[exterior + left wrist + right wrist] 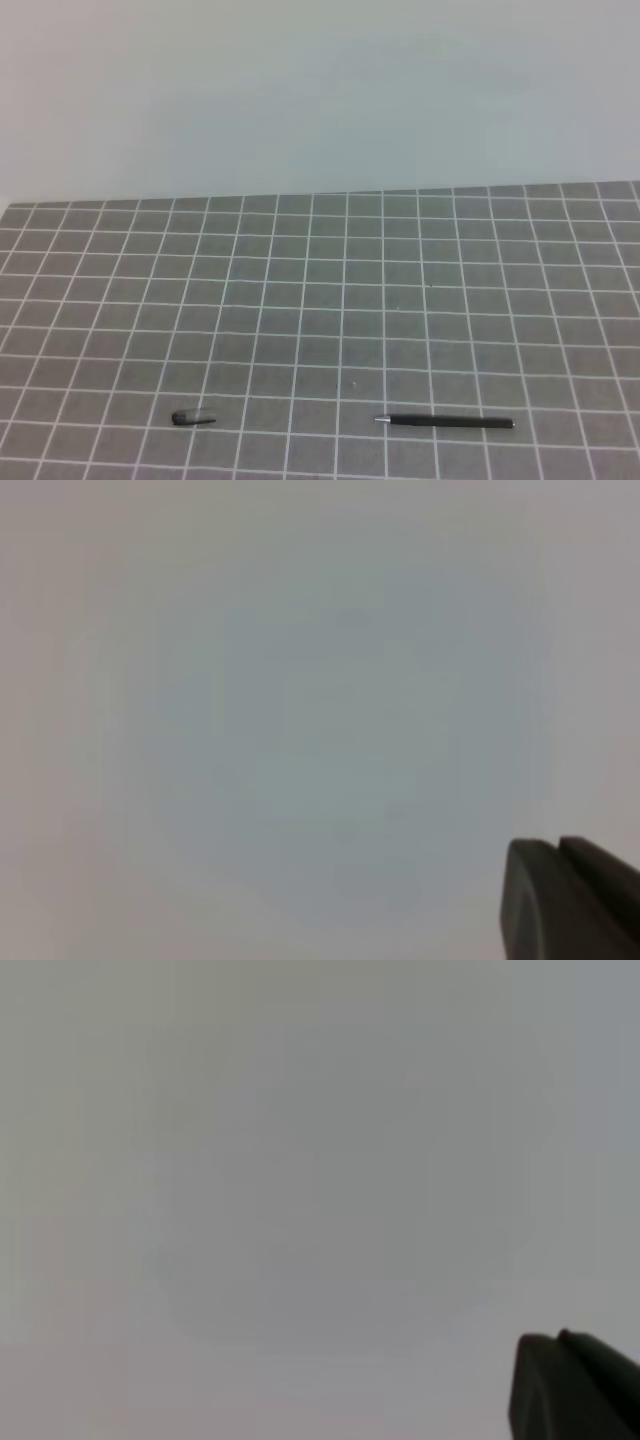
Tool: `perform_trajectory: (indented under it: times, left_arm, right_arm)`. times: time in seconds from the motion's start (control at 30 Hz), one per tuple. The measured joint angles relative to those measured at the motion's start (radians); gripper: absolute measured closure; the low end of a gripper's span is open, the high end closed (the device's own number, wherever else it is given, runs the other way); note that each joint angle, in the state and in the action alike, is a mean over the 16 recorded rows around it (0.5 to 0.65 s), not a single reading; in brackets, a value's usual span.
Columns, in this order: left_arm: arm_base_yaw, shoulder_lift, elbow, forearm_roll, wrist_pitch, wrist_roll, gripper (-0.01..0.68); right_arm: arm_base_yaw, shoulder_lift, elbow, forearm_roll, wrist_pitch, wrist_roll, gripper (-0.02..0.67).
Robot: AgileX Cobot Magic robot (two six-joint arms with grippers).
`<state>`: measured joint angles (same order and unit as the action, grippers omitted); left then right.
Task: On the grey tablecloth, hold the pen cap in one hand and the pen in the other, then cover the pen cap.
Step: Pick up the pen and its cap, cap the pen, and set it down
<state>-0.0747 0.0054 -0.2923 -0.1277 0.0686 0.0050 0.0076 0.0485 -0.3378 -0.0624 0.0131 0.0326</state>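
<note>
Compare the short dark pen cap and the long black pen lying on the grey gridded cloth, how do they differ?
The slim black pen with a silvery tip spans about three to four grid squares; the stubby dark grey-black pen cap covers about one. The pen is thin and pointed at its left end; the cap is thicker. The pen lies right, the cap left. Both lie flat, untouched, near the front edge of the grey gridded tablecloth.

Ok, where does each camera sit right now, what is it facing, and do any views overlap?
Exterior high: above, angled down on the grey tablecloth, pen cap and pen; no robot part shows.
Left wrist: faces a blank pale surface; dark gripper piece at the corner.
Right wrist: likewise; dark piece.
Shared: only the wrists' blank background; neither shows the table.
</note>
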Motion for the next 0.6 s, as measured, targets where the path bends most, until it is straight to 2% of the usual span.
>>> perform_trajectory:
  times: [0.13,0.27,0.6]
  left_arm:
    - [0.000,0.013,-0.047,0.022,0.085,0.024,0.672]
    - [0.000,0.019,-0.052,0.045,0.077,0.047,0.673]
    - [0.000,0.020,0.003,0.081,0.008,0.063,0.673]
  right_arm:
    - [0.000,0.097,-0.176,0.013,0.222,-0.052,0.651]
    - [0.000,0.242,-0.354,0.048,0.426,-0.144,0.652]
    - [0.005,0.717,-0.722,0.243,0.882,-0.569,0.652]
